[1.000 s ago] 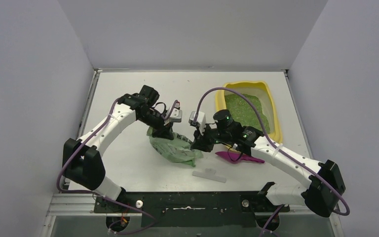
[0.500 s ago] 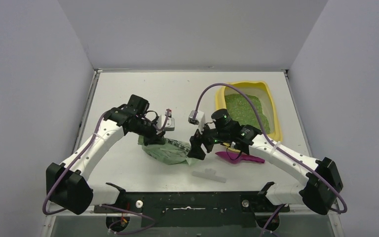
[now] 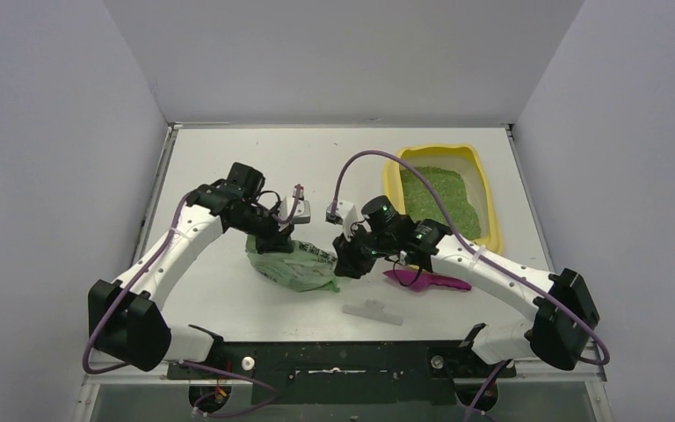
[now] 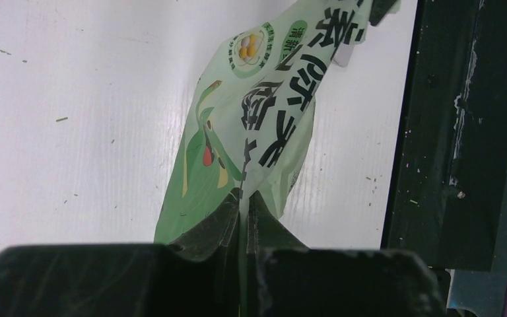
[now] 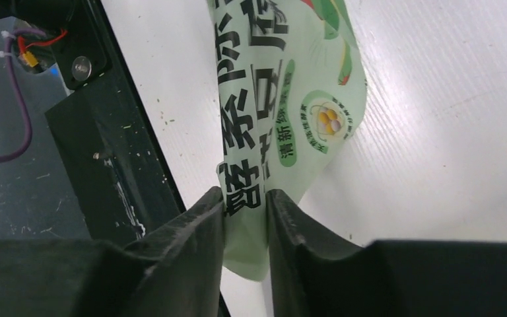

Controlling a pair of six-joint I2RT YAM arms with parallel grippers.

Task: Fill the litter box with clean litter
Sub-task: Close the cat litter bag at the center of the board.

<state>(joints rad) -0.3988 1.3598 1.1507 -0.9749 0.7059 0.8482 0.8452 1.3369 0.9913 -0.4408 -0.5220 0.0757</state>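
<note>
The yellow litter box [image 3: 485,204] sits at the back right with green clean litter [image 3: 437,199] spread inside it. A light-green printed bag [image 3: 294,264] hangs low over the table centre between both grippers. My left gripper [image 3: 272,243] is shut on the bag's left edge; the left wrist view shows the bag [image 4: 257,125] pinched thin between the fingers [image 4: 245,214]. My right gripper [image 3: 348,261] is partly open around the bag's right edge; the right wrist view shows the bag [image 5: 284,99] loose between the parted fingers.
A magenta scoop [image 3: 426,280] lies just right of the right gripper. A small white clip [image 3: 373,310] lies near the table's front edge. The black front rail [image 3: 334,360] runs below. Grey walls enclose three sides.
The left arm moved slightly left, carrying the bag with it. The right gripper has barely moved.
</note>
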